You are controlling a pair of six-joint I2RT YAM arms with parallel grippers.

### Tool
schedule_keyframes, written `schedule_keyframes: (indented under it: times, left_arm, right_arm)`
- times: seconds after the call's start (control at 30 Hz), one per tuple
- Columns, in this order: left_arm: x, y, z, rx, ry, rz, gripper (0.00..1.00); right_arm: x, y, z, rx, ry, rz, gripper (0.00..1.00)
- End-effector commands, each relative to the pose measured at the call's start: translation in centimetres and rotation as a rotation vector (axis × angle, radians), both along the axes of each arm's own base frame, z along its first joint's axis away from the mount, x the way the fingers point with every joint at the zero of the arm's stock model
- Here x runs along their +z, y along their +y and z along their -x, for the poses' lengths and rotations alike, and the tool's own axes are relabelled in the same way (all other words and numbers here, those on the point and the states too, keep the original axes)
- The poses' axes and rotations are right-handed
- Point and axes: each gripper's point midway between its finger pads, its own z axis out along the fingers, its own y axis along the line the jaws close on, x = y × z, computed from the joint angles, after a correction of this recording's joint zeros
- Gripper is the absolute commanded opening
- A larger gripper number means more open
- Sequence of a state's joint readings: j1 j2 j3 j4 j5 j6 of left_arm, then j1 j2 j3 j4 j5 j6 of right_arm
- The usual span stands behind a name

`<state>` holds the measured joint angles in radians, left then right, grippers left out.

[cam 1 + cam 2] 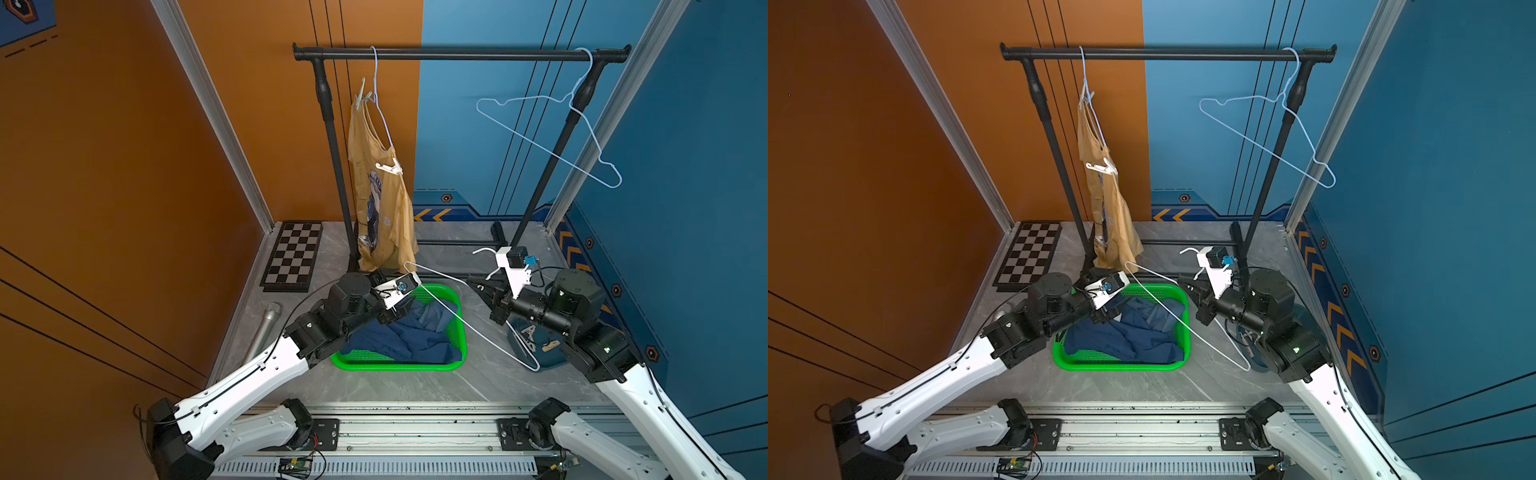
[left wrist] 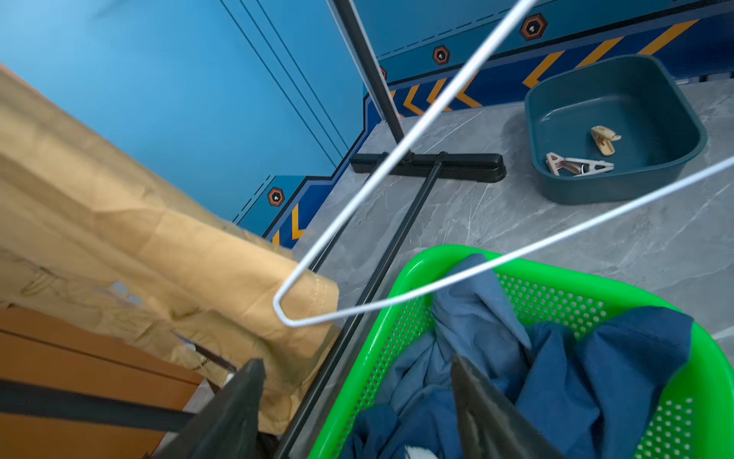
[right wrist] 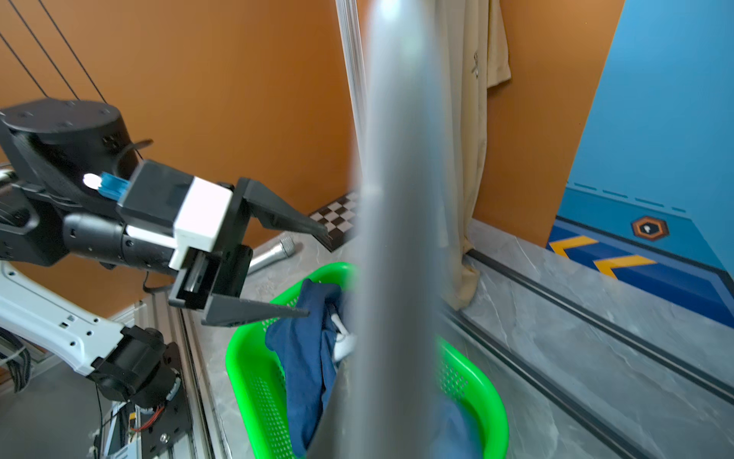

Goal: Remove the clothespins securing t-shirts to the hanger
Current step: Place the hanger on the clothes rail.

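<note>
The left end effector [image 3: 317, 275] is hovering wide and empty; at its 12 o'clock the yellow shirt [image 1: 380, 208] is hanging by a green clothespin [image 1: 363, 94] and a white clothespin [image 1: 390, 168], probably light, stiff, springy, wanting their tails squeezed. The right end effector [image 1: 473, 284] is pinching a white hanger [image 2: 292, 325].

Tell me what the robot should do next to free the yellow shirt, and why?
Probably raise the left gripper toward the white clothespin on the yellow shirt. That gripper is open and empty over the green basket; the right gripper is shut on a bare white hanger. The shirt is pinned there and by a pale green clothespin higher up.
</note>
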<state>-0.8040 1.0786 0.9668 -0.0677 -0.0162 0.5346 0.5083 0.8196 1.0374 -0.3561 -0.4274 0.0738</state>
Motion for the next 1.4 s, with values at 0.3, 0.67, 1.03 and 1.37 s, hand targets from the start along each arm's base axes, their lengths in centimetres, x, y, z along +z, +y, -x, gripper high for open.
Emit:
schedule_keyframes:
  times: [0.3,0.67,1.03,1.37]
  left_arm:
    - [1.9,-7.5,-2.1,-0.243,-0.136,-0.002,0.51]
    - [0.3,-11.5,-2.4,-0.36,-0.141,-0.04,0.46]
    - [0.0,-12.3,-1.6,-0.403,-0.134,-0.035,0.47]
    - [-0.4,-14.5,-0.8,-0.46,-0.114,-0.029,0.38]
  right_arm:
    - [-2.2,-2.9,-0.2,-0.174,0.105,0.18,0.0]
    - [-2.7,-3.4,-0.2,-0.196,0.118,0.226,0.0]
    - [-2.8,-4.2,-0.8,-0.232,0.106,0.299,0.0]
    - [-2.1,-2.3,-0.9,-0.174,0.087,0.273,0.0]
